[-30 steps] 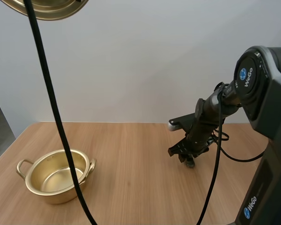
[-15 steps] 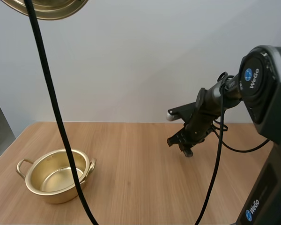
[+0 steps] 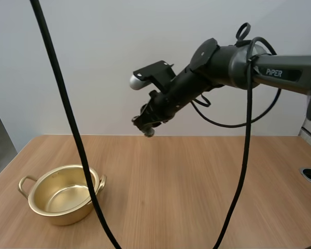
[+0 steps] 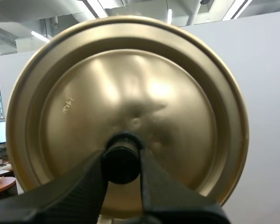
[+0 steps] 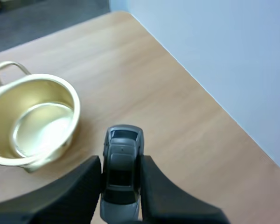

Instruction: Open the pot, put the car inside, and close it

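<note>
High view: the right arm (image 3: 233, 57) reaches in from the right edge to the upper middle of the frame, and white letters on its link at the upper right read "PiPER". The right gripper (image 3: 145, 126) hangs in the air well above the wooden table (image 3: 197, 197), just left of centre and up and to the right of the pot (image 3: 67, 215). From here I cannot tell how its jaws stand. The gold pot sits at the lower left of the frame on the table, with no lid on it and its inside bare and shiny. A loop handle shows at each side of it.

Left wrist view: the left gripper (image 4: 122, 161) has its two black fingers closed narrowly on the round black knob (image 4: 121, 163) at the middle of the gold lid (image 4: 177, 107). The lid is held up in the air, with its knob side facing the camera. A small stamped mark (image 4: 67, 106) sits on the lid beside the knob, too faint to read.

Right wrist view: the jaws pinch a small grey toy car (image 5: 122, 154) by its two sides, its roof turned to the camera. The car hangs above the table, apart from the pot and not over its mouth. The pot stands open beside it, nothing inside
</note>
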Tool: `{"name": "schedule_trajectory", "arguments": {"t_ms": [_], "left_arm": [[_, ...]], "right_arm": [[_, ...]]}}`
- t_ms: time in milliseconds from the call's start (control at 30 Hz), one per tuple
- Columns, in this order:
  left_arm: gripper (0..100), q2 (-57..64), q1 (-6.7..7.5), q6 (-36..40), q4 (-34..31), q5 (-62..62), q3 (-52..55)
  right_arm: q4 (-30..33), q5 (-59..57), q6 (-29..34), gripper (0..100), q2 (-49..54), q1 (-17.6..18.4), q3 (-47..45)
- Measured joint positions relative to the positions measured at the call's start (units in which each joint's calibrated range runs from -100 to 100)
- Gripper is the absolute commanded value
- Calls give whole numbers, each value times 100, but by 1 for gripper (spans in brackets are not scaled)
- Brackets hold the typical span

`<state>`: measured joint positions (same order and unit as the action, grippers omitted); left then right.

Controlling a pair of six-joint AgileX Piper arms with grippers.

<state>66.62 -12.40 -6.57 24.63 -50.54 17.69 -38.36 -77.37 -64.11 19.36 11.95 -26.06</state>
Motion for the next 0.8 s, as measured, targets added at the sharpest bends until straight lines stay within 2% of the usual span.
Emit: {"name": "schedule_trajectory", "arguments": {"t_ms": [133, 333, 400, 433, 533, 800], "left_arm": [[0, 0, 0, 145, 14, 21, 0], [0, 0, 0, 165, 101, -173, 0], [0, 0, 0, 142, 119, -266, 0], [0, 0, 0, 143, 145, -402, 0], [0, 0, 0, 133, 145, -506, 0], [0, 0, -23, 133, 145, -784, 0]], "right_arm": [[-672, 81, -397, 0, -222, 454, 110], [-1458, 920, -643, 0, -805, 1143, 110], [-1483, 1006, -671, 0, -906, 1240, 122], [-1461, 1151, -697, 0, -1173, 1471, 212], [-1294, 1156, -836, 0, -1621, 1688, 361], [-1184, 1515, -1074, 0, -2491, 1750, 451]]}}
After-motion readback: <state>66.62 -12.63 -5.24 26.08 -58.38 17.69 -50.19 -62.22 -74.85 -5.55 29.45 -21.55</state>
